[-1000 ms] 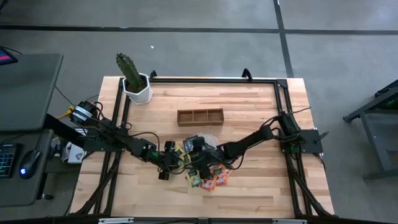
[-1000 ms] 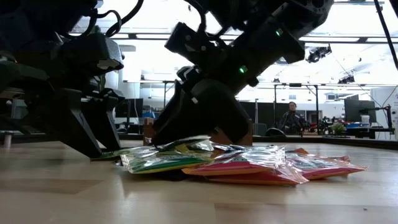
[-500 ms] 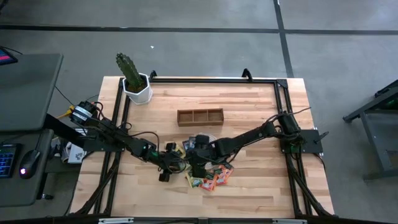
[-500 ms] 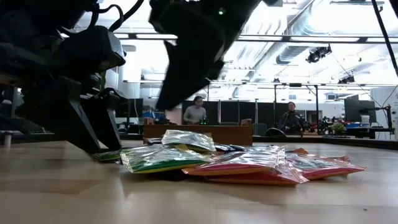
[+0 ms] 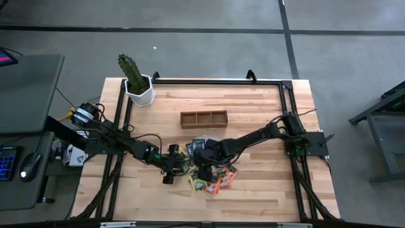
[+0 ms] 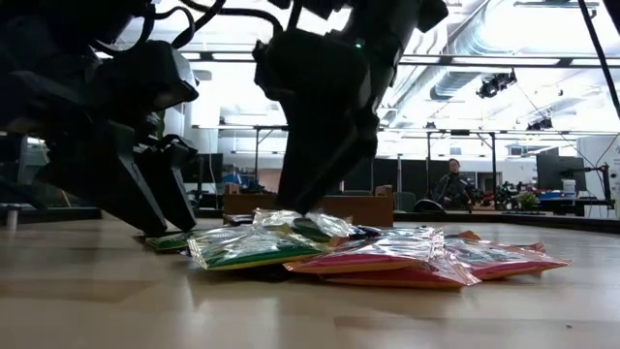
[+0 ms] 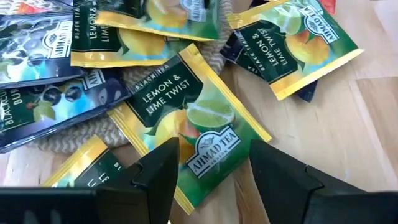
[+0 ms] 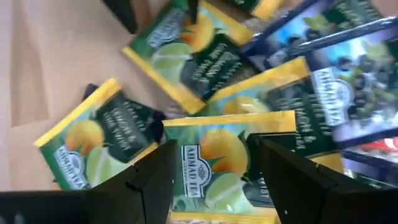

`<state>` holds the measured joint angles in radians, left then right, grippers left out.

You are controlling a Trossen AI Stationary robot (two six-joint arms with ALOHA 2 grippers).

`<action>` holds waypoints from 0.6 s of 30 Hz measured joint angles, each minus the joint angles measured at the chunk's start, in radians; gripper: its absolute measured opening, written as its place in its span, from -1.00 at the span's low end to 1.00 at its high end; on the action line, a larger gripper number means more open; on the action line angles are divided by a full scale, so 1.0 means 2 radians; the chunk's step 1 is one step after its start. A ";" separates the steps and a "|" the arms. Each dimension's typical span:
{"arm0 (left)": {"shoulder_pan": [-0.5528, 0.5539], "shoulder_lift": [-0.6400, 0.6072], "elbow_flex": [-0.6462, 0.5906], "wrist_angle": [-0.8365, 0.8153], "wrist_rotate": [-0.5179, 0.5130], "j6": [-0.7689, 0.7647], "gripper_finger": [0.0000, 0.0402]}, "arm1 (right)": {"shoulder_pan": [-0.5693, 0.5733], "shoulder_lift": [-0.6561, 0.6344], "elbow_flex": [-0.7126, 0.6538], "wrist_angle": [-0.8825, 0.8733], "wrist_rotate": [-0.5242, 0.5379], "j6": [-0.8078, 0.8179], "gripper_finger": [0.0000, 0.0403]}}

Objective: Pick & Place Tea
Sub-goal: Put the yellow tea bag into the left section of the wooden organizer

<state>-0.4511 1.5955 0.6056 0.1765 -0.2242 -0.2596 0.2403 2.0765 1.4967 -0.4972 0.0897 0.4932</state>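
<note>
The tea is a heap of small flat sachets (image 5: 212, 172), yellow-green, dark blue and orange-red, lying partly on a round woven mat (image 7: 93, 134) near the table's middle. My left gripper (image 7: 211, 177) is open at the heap's left edge, slanting down, with a fingertip on either side of a yellow-green sachet (image 7: 186, 121) that lies flat. My right gripper (image 8: 214, 174) is open and points steeply down over the heap's middle (image 6: 315, 208), its fingers astride another yellow-green sachet (image 8: 217, 155). My left gripper stands low over the yellow-green sachet's near corner (image 7: 205, 155), coming slantwise from the table's left; whether its fingertips touch it I cannot tell. My right gripper comes from above at the heap's top sachet (image 6: 291, 223), which lies on the others; I cannot tell if it touches.
A brown wooden three-compartment tray (image 5: 204, 118) stands behind the heap toward the far edge. A potted cactus (image 5: 136, 81) sits at the far left corner. Bare wood lies in front of the heap and to its right.
My right gripper has lifted off the heap, where it lay slanted low, rolled about its axis and tipped, so that it now points steeply down over the heap's middle. A dark blue sachet at the heap's back, partly covered before, now shows more. My left gripper has kept still.
</note>
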 joint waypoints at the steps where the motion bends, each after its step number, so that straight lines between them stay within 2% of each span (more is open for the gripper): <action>1: 0.000 0.000 0.000 0.000 0.001 0.000 -0.04 | -0.003 -0.004 0.000 0.001 0.001 0.000 0.09; 8: 0.000 0.000 0.000 0.037 0.001 -0.006 -0.04 | -0.023 -0.038 0.000 -0.035 0.001 -0.012 0.09; 14: 0.000 -0.001 0.001 0.124 -0.021 -0.002 -0.04 | -0.035 -0.039 -0.011 -0.038 -0.062 -0.035 0.09; 18: 0.012 -0.001 0.002 0.124 -0.030 -0.009 -0.04 | -0.039 -0.039 -0.023 -0.037 -0.065 -0.047 0.09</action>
<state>-0.4272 1.5940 0.6086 0.4244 -0.2832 -0.2773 0.1626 1.9991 1.4506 -0.5715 -0.0399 0.4000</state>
